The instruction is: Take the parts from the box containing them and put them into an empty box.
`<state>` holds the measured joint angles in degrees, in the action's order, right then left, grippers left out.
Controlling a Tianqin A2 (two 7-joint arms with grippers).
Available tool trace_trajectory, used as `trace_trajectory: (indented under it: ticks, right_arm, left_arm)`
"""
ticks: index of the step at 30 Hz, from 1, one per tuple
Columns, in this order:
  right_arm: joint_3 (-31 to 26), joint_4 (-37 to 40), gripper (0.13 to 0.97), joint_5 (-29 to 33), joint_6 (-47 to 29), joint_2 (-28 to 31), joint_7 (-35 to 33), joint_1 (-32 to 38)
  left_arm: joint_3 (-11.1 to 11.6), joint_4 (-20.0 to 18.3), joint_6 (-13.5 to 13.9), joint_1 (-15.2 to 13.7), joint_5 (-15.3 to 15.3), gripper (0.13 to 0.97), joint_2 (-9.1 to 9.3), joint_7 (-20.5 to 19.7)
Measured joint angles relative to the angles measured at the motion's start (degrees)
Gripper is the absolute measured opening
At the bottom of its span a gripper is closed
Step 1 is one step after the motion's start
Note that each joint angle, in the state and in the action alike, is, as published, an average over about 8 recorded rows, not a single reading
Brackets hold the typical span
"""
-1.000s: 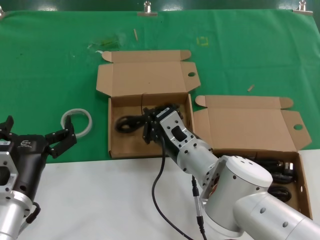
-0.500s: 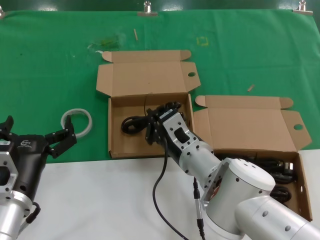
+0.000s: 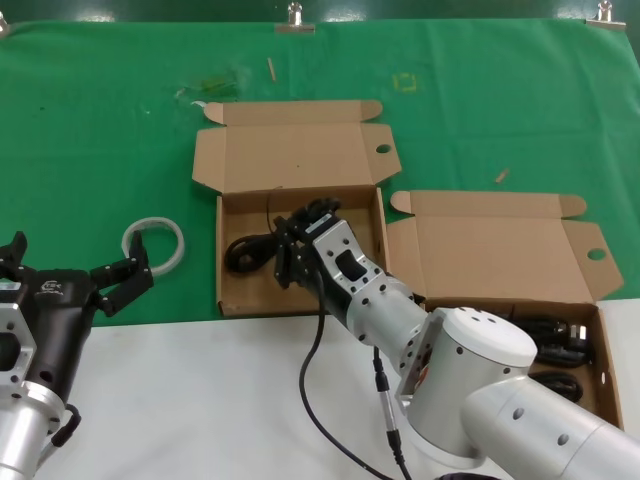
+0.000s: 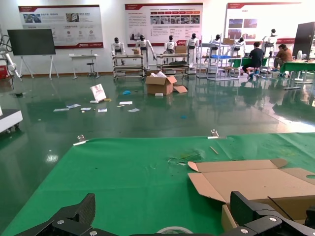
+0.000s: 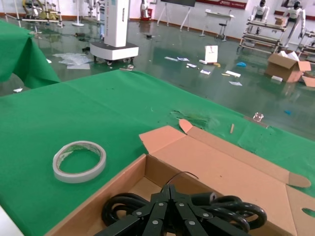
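1. Green cloth (image 3: 100, 130) covers the far tabletop; the near strip is white. Its edges run out of the head view.
2. Right arm (image 3: 480, 400) fills the lower right of the head view and hides the near-left corner of the right box (image 3: 500, 250). That box's lid stands open toward the far side; only part of the black cables (image 3: 555, 335) inside shows.
3. Left box (image 3: 300, 210), lid also open to the far side, sits on the cloth just beside the right box, to its left. Which edges touch: can't tell.
4. Right gripper (image 3: 300, 240) is inside the left box, fingers closed together on a black cable coil (image 3: 245, 252). In the right wrist view the coil (image 5: 128, 206) lies flat on the box floor, loops spreading sideways; the fingers (image 5: 170, 199) cover its middle.
5. Left gripper (image 3: 70, 270) hangs at the near left, fingers (image 4: 74, 219) spread apart, holding nothing. Its tips show in the left wrist view.
6. Tape roll (image 3: 155, 243) lies flat on the cloth between the left gripper and the left box; also seen at (image 5: 78, 160).
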<state>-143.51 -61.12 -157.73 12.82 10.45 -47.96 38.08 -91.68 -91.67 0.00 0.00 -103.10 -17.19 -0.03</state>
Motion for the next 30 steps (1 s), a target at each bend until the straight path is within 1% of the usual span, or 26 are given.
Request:
trace_trajectory:
  ticks: [5, 14, 22, 23, 30]
  right_arm:
    - [1.04, 0.19, 0.150, 0.00, -0.01, 0.00, 0.14, -0.35]
    - [4.97, -1.25, 0.169, 0.00, 0.83, 0.00, -2.19, -2.60]
    - [9.93, -4.29, 0.265, 0.00, 2.68, 0.00, -6.05, -5.75]
    - [10.88, -4.94, 0.265, 0.00, 3.07, 0.00, -6.80, -6.32]
    - [18.73, -10.99, 0.406, 0.00, 6.49, 0.01, -12.43, -10.98]
  left_arm:
    - [0.00, 0.00, 0.00, 0.00, -0.01, 0.965, 0.00, 0.00]
    - [0.00, 0.00, 0.00, 0.00, 0.00, 0.965, 0.00, 0.00]
    - [0.00, 0.00, 0.00, 0.00, 0.00, 0.965, 0.00, 0.00]
    - [0.00, 0.00, 0.00, 0.00, 0.00, 0.965, 0.00, 0.00]
    - [0.00, 0.00, 0.00, 0.00, 0.00, 0.965, 0.00, 0.00]
